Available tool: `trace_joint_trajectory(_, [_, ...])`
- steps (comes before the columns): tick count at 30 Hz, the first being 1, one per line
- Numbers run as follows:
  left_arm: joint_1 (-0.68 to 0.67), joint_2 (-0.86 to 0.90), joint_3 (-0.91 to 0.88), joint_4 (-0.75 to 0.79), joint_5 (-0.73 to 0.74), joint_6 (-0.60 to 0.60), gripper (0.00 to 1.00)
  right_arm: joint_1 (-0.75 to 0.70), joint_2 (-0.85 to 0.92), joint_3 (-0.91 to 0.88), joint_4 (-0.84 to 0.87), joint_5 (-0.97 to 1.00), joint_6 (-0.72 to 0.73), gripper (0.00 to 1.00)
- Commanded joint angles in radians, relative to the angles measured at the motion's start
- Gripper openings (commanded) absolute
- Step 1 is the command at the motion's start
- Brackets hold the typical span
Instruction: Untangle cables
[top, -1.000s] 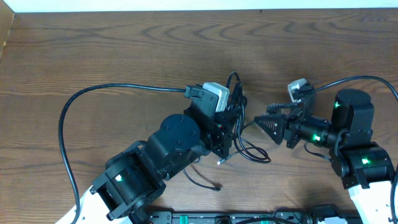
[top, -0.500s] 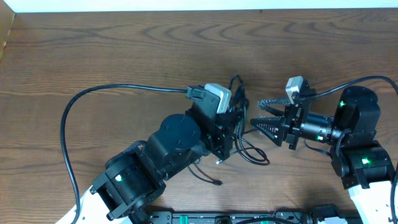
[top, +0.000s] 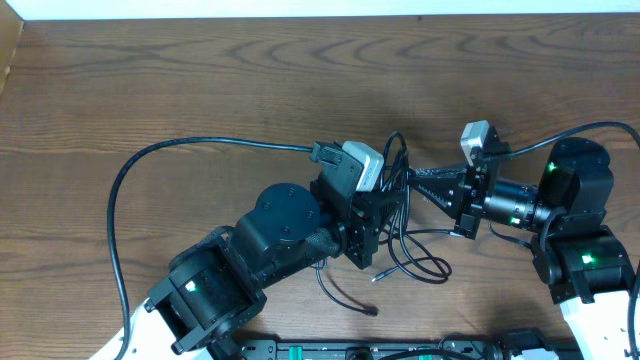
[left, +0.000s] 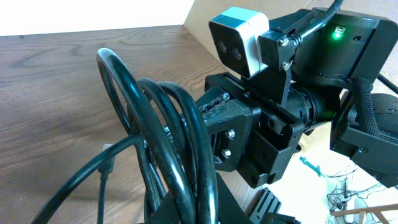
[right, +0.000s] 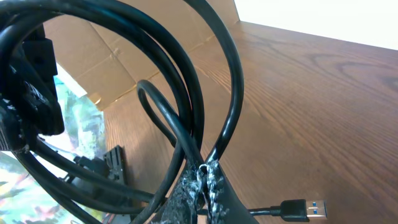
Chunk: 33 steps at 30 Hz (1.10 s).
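While my arms meet over the table (top: 200, 80), my right gripper (right: 202, 179) is pinched tight on the cables (right: 231, 93) | my left gripper (top: 388, 205) clamps the same bundle, loops standing upright between us | slack loops hang in the air below | black plug (right: 314, 205) hangs too.

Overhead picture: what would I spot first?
A tangle of shiny black cables loops up in the middle of the wooden table. The right claw is pinching a strand of it. A silver-tipped plug pokes out at the bottom of the right wrist view.
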Motion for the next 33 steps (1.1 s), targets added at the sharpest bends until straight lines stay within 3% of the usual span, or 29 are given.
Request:
trace_joint_trajectory(1, [-0.001, -0.013, 0.015, 0.012, -0.01, 0.017, 0.08, 0.001, -0.002, 0.006, -0.003, -0.011, 0.026, 0.01])
trace_joint_trajectory(6, [-0.001, -0.018, 0.015, 0.012, -0.064, 0.005, 0.07, 0.001, -0.002, 0.006, -0.067, 0.146, 0.139, 0.01])
trace_joint_trajectory(13, [-0.001, -0.05, 0.015, 0.008, -0.118, 0.006, 0.07, 0.001, -0.002, 0.006, -0.346, 0.639, 0.353, 0.01])
trace_joint_trajectory(19, [-0.001, -0.062, 0.015, -0.008, -0.15, 0.01, 0.08, 0.001, -0.002, 0.006, -0.424, 0.666, 0.349, 0.01])
trace_joint_trajectory(22, [-0.001, -0.061, 0.015, -0.015, -0.15, 0.01, 0.08, 0.001, -0.002, 0.006, -0.415, 0.587, 0.279, 0.22])
trace_joint_trajectory(25, [-0.001, -0.061, 0.015, -0.023, -0.15, 0.01, 0.07, 0.002, -0.002, 0.006, -0.371, 0.438, 0.142, 0.52])
trace_joint_trajectory(29, [-0.002, -0.061, 0.015, -0.024, -0.145, 0.01, 0.08, 0.002, -0.002, 0.006, -0.311, 0.314, 0.072, 0.73])
trace_joint_trajectory(33, [-0.001, -0.061, 0.015, -0.025, -0.118, -0.005, 0.07, 0.002, -0.002, 0.006, -0.228, 0.237, 0.073, 0.86])
